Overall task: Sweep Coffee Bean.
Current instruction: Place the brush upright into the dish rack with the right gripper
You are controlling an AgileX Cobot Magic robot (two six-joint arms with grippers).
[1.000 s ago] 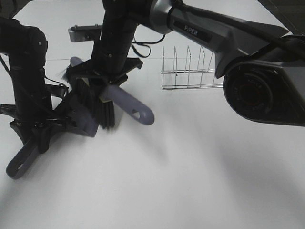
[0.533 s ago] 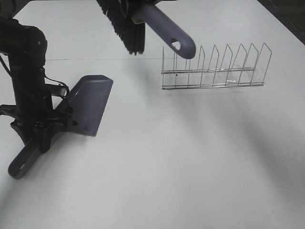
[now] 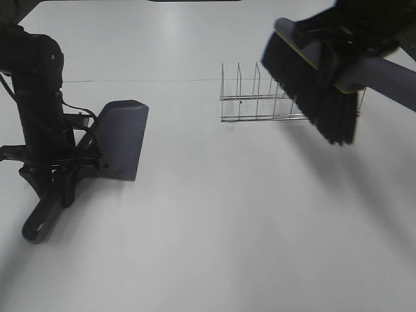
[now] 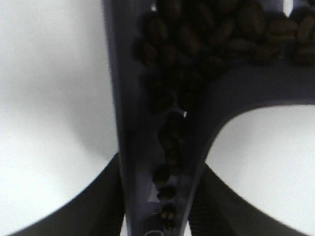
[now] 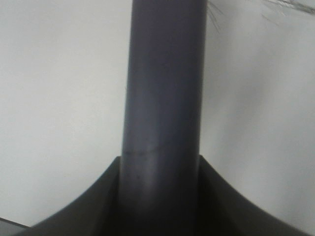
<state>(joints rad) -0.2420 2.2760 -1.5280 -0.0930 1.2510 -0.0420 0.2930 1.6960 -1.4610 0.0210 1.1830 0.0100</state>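
My left gripper [image 3: 60, 174] is shut on the handle of the purple dustpan [image 3: 123, 138], which stands on the table at the left with its mouth tipped up. In the left wrist view the coffee beans [image 4: 197, 39] lie heaped inside the dustpan [image 4: 123, 73] and trail down into its handle channel. My right gripper [image 3: 364, 29] is shut on the purple handle of the brush [image 3: 312, 81] and holds it in the air at the right. The black bristles hang in front of the wire rack. The right wrist view shows the brush handle [image 5: 162, 98] between my fingers [image 5: 88, 206].
A wire rack [image 3: 257, 97] with upright dividers stands at the back, right of centre, partly behind the brush. A thin line runs across the white table [image 3: 214, 227] behind the dustpan. No beans show on the table surface.
The brush has left the dustpan, risen and swung far to the right, now in front of the rack. The dustpan has tipped up slightly in my left gripper.
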